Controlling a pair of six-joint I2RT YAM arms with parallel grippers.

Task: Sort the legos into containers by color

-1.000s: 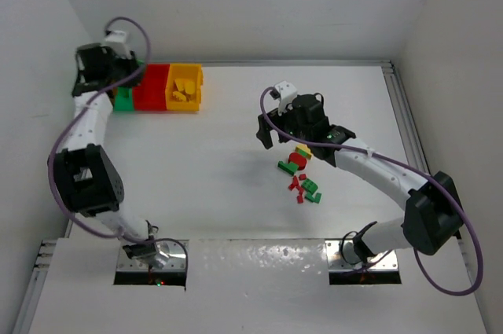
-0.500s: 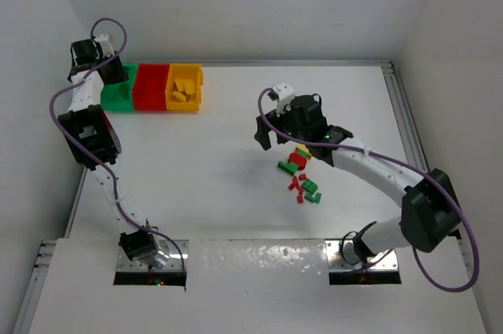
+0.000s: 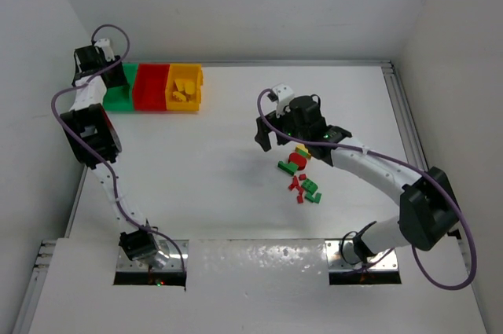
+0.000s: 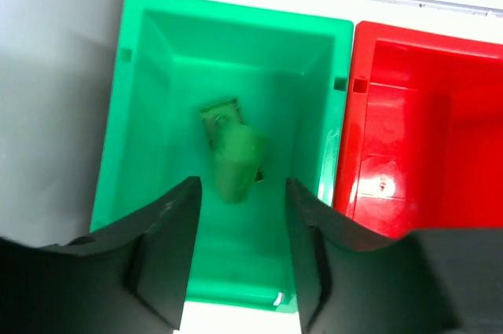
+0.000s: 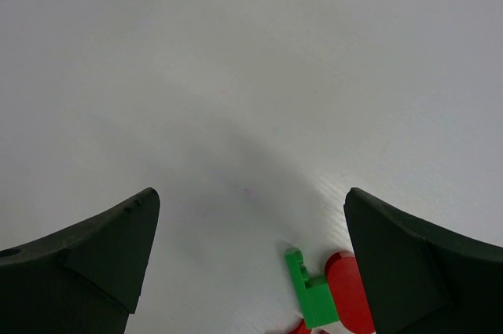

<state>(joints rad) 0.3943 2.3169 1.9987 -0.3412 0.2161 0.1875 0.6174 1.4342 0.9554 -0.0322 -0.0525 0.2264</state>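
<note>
The containers stand in a row at the back left: a green bin [image 3: 119,98], a red bin [image 3: 151,87] and a yellow bin [image 3: 185,86] holding yellow legos. My left gripper [image 3: 108,76] hangs over the green bin [image 4: 157,75], open with nothing between its fingers [image 4: 240,249]. A green lego [image 4: 233,155], blurred, is inside that bin just beyond the fingertips. The red bin [image 4: 424,137] beside it looks empty. My right gripper [image 3: 266,118] is open above the bare table, left of a small pile of red, green and yellow legos [image 3: 301,177]. A green lego [image 5: 316,296] and a red one [image 5: 347,291] lie near its right finger.
The table's metal back rail [image 3: 291,62] runs just behind the bins, and the left wall [image 3: 39,114] is close beside the green bin. White walls enclose the table on three sides.
My left arm came down over the green bin, and its jaws have parted; the green lego now sits free in the bin. The right arm has barely moved.
</note>
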